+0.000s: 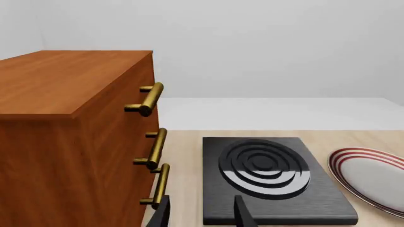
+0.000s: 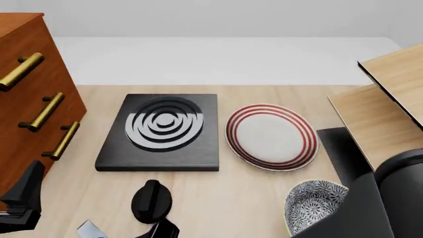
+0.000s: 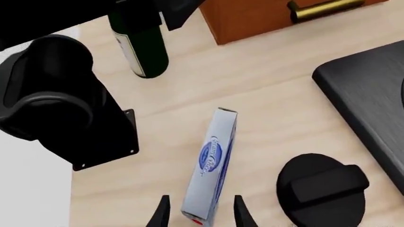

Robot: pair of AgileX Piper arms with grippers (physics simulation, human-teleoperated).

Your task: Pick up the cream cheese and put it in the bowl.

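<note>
I had the right claw (image 3: 198, 213) poised over the cream cheese (image 3: 211, 165), its two fingertips spread apart and straddling the near end of the box without clamping it, so it was released and lined up for a grab rather than holding anything. The box lay flat on the bench (image 3: 265, 90), long side running away from the wrist camera, which is why I had turned the claw to span its narrow width. In the front view only a pale corner of the cream cheese (image 2: 89, 229) showed at the lower edge, left of the black knob (image 2: 152, 198), while the bowl (image 2: 314, 203) sat well apart to the right, partly hidden behind my right arm. That spacing meant, in my judgement, a lift and a carry rightward past the knob. The left claw (image 1: 198, 213) pointed toward the black stove plate (image 1: 271, 179) and the wooden cabinet (image 1: 69, 132), fingers apart and empty, parked clear of the work. A dark bottle (image 3: 142, 47) stood beyond the box, near enough that I reckoned a careless swing could clip it.
</note>
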